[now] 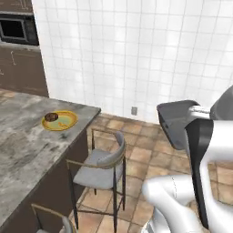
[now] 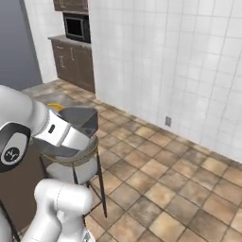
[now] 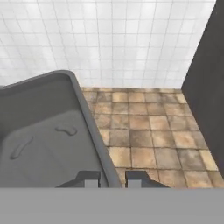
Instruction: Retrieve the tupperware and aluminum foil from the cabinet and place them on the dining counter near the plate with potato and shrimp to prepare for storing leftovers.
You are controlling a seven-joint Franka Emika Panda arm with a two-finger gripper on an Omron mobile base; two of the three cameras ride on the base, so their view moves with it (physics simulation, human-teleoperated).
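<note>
Your tupperware (image 3: 43,131) is up in the air, carried by the gripper (image 3: 111,178): the jaws pinch its rim, one fingertip (image 3: 89,178) inside the tub and one outside. From the left base camera you see the grey tub (image 1: 175,120) held above the tiled floor (image 1: 145,150), well apart from the plate (image 1: 59,120) on the dining worktop (image 1: 27,150). A dark lump on the plate looks like the potato (image 1: 51,117), though it is small. A grey chair (image 1: 102,166) stands beside the worktop.
</note>
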